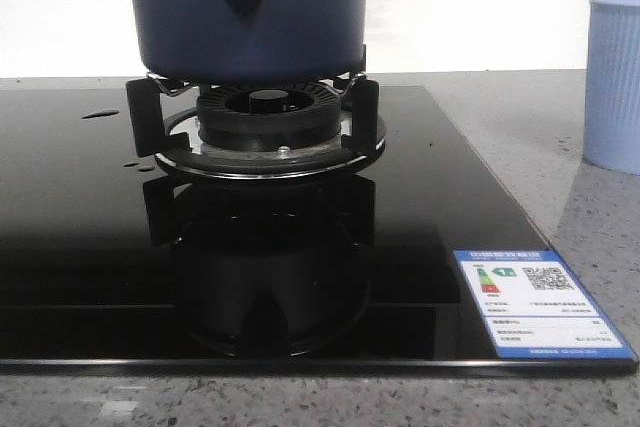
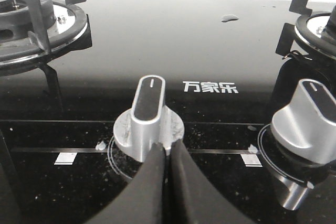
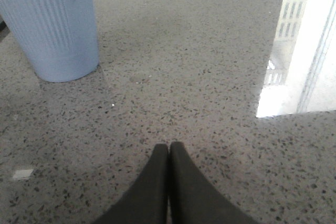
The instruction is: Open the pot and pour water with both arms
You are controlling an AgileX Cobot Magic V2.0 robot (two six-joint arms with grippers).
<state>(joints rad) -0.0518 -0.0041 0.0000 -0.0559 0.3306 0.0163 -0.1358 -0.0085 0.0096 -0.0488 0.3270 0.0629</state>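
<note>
The dark navy pot [image 1: 247,12] stands on the burner grate [image 1: 262,122] of the black glass stove [image 1: 90,247] in the front view; its top is cut off by the frame, so any lid is out of view. Neither arm shows in the front view. My left gripper [image 2: 167,148] is shut with nothing in it, low over the stove's front edge, just in front of a silver knob [image 2: 148,114]. Over the grey stone counter [image 3: 199,77], my right gripper [image 3: 168,148] is shut and empty, a short way from a pale blue ribbed cup [image 3: 52,22].
The pale blue ribbed cup [image 1: 612,82] stands on the counter right of the stove. A second silver knob [image 2: 307,121] sits beside the first. Another burner [image 2: 31,24] lies on the stove's left side. Water drops [image 2: 229,18] spot the glass. A sticker [image 1: 540,302] marks the near right corner.
</note>
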